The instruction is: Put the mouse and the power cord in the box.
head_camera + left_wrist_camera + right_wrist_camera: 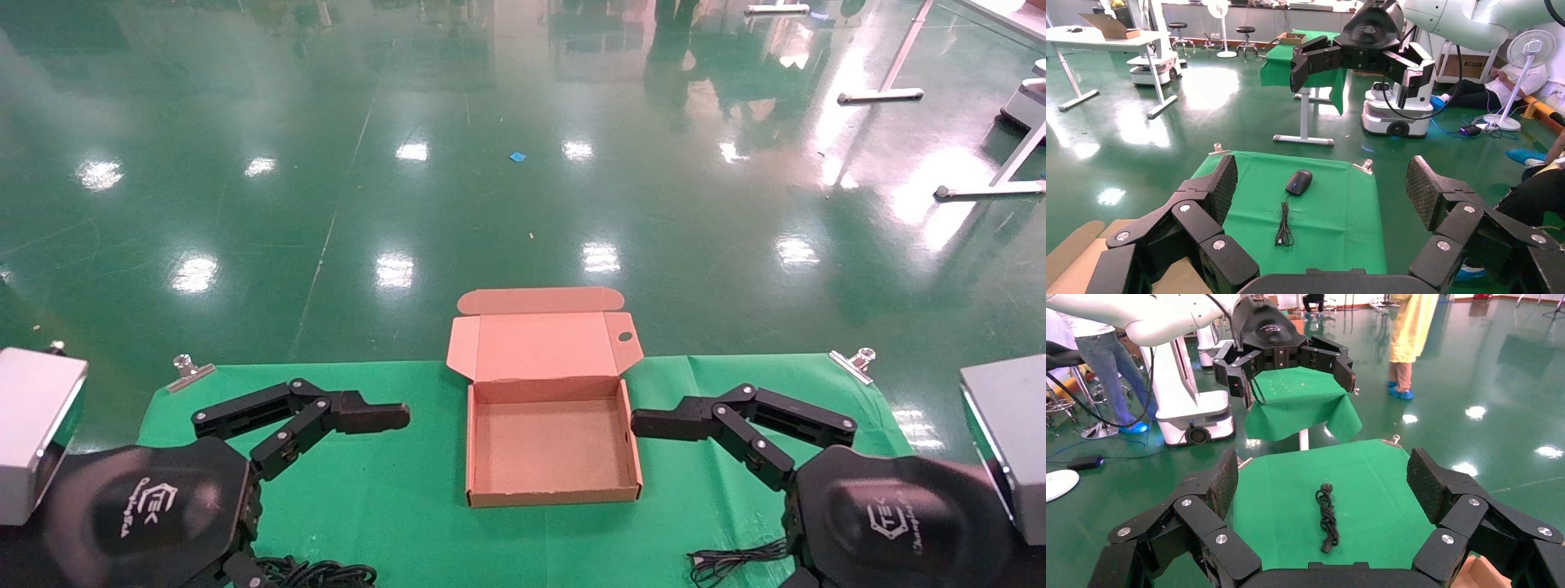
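Starting at the left: the left gripper point(384, 418) hovers above the green cloth point(392, 506), claw released and spread wide with nothing in it. It is turned inward toward the middle of the table, probably a waiting pose that leaves the box free.

The power cord point(1327, 520) lies on the cloth by the near edge, on the left side. It is tied in a slim bundle. Its long axis runs roughly across the table, with one plug toward the left edge and the other toward the box. That narrow bundle looks easiest to pinch across its waist.

In the centre sits the box point(552, 445), lid hinged back on the far side and flaps out. The tray is bare, so neither item is in yet.

Moving right, the mouse point(1299, 182) rests on the cloth near the front. Its long axis also lies roughly across the table. Its coiled wire point(1284, 223) trails toward the box, so its nose points that way.

Last, the right gripper point(654, 423) mirrors the left, claw released, empty, and aimed inward. Both arms look staged for a first pick.
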Controlling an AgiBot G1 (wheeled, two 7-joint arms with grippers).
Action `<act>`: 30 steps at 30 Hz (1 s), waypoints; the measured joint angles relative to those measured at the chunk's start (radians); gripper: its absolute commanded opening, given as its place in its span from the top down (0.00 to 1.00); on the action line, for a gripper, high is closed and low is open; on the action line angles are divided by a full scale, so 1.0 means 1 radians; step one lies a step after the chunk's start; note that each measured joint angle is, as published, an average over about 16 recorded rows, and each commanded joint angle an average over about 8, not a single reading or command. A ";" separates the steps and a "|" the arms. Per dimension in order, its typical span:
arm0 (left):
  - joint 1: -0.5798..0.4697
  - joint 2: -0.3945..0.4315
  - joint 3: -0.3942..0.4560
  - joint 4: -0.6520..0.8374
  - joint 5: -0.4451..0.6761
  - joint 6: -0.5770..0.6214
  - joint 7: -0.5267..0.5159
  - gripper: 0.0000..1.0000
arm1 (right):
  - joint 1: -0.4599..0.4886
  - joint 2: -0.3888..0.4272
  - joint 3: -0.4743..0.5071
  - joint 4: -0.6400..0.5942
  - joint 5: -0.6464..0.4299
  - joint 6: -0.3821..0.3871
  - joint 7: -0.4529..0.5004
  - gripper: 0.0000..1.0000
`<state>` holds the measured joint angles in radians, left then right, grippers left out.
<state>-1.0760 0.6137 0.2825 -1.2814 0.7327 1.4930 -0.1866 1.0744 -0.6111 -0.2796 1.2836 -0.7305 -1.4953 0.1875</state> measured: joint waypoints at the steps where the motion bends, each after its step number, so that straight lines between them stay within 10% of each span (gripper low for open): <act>1: 0.000 0.000 0.000 0.000 0.000 0.000 0.000 0.00 | 0.000 0.000 0.000 0.000 0.000 0.000 0.000 0.00; 30: -0.084 -0.039 0.063 0.022 0.129 0.056 -0.010 0.00 | -0.006 0.051 -0.008 -0.037 -0.058 -0.035 -0.047 0.00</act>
<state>-1.1599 0.5750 0.3453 -1.2589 0.8615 1.5487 -0.1970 1.0683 -0.5606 -0.2880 1.2469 -0.7881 -1.5306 0.1402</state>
